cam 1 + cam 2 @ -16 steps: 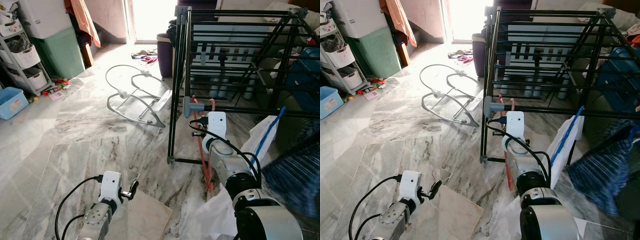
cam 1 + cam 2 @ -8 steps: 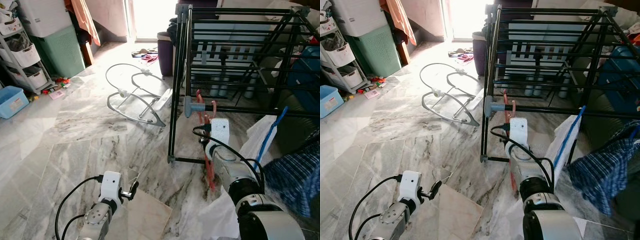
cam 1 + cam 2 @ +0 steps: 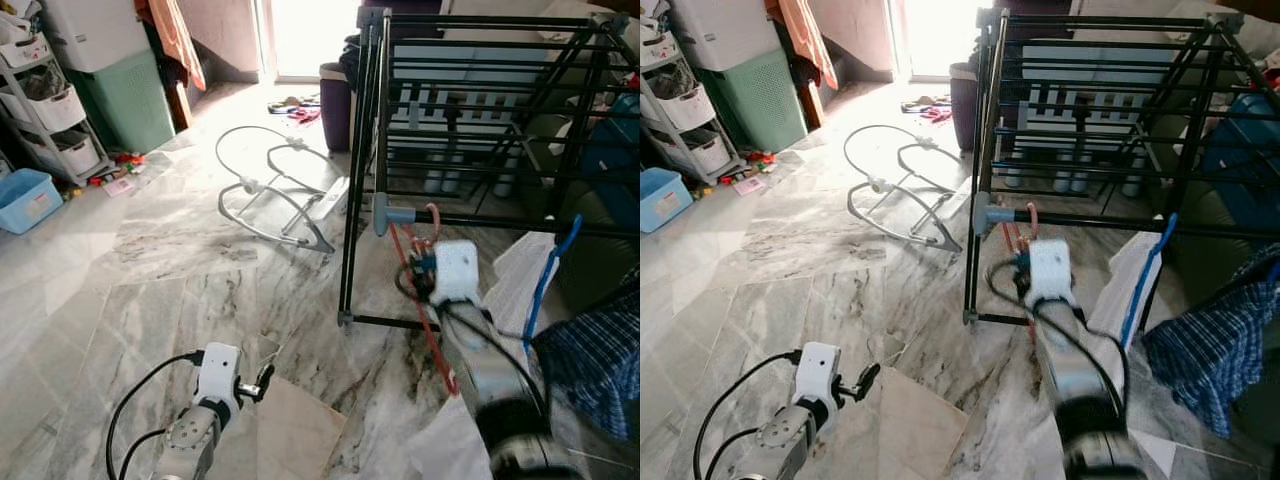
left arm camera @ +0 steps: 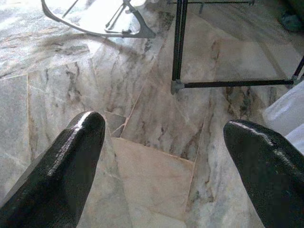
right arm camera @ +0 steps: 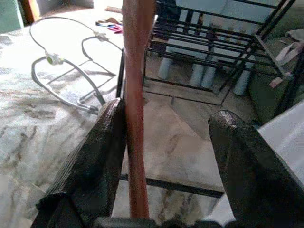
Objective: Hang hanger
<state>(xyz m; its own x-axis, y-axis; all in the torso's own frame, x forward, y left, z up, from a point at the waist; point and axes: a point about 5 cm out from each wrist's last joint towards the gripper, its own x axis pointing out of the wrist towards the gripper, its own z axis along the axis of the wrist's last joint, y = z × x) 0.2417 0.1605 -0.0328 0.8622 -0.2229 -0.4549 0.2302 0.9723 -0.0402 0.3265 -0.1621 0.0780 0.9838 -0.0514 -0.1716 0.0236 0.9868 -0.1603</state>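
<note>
Now the right end effector (image 5: 166, 142), fingers spread, has the red hanger (image 5: 137, 95) against one finger beside the drying rack (image 3: 480, 110); the left end effector (image 4: 161, 156) gapes.

We find no legible text in any view. The label on the blue bin (image 3: 27, 199) is too small to read.

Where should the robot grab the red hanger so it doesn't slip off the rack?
Probably the straight sloping arm of the red hanger, below its hook. That arm is thin and bare, while the hook sits over the black rack bar. Come from the robot's side, like the right claw, whose open fingers stand either side of that arm.
</note>
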